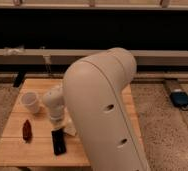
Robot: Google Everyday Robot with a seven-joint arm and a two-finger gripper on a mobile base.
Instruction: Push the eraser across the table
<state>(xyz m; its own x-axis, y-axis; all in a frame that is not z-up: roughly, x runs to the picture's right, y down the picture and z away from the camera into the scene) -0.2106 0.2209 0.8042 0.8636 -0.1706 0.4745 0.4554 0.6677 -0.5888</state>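
The eraser is a flat black block lying on the light wooden table, near its front edge and left of the middle. My gripper is low over the table just behind the eraser, at the end of a white wrist. It shows to the left of my big cream arm. I cannot tell whether it touches the eraser.
A white cup stands at the table's back left. A small dark red oblong object lies left of the eraser. A blue device lies on the speckled floor at the right. A dark wall with a rail runs behind.
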